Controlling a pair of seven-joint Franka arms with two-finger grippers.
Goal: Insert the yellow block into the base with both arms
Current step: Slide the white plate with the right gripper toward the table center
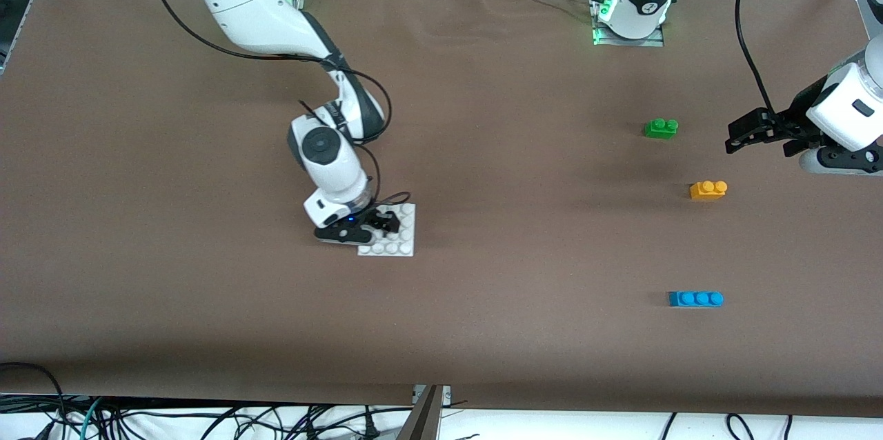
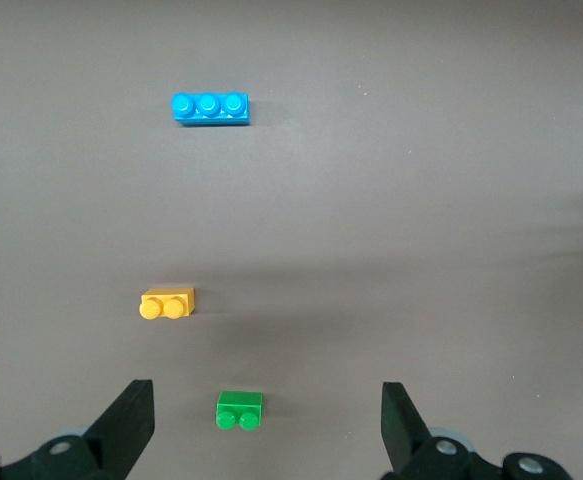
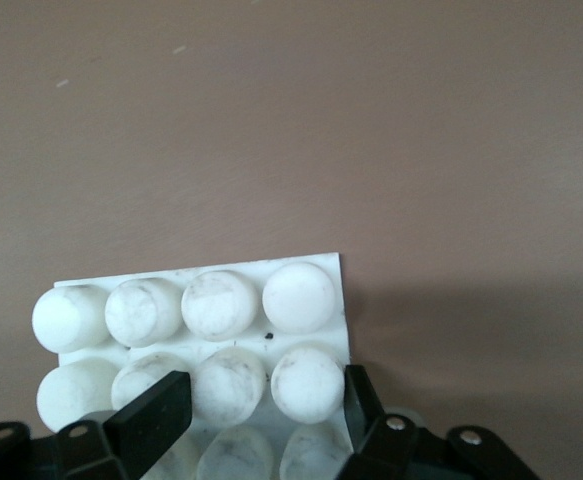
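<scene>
My right gripper is down on the base, clenched on it: in the right wrist view my fingers sit astride a pair of studs at the plate's edge, the gripper pinching them from both sides. The base lies flat on the brown desk.

My left gripper hangs released, fingers spread wide, holding nothing, over the desk at the left arm's end. In the left wrist view the gripper frames the green two-stud brick between its open fingers.

The yellow block rests on the desk, well apart from the base, toward the left arm's end. The green brick lies farther from the front camera than the yellow block, the blue three-stud brick nearer to it.
</scene>
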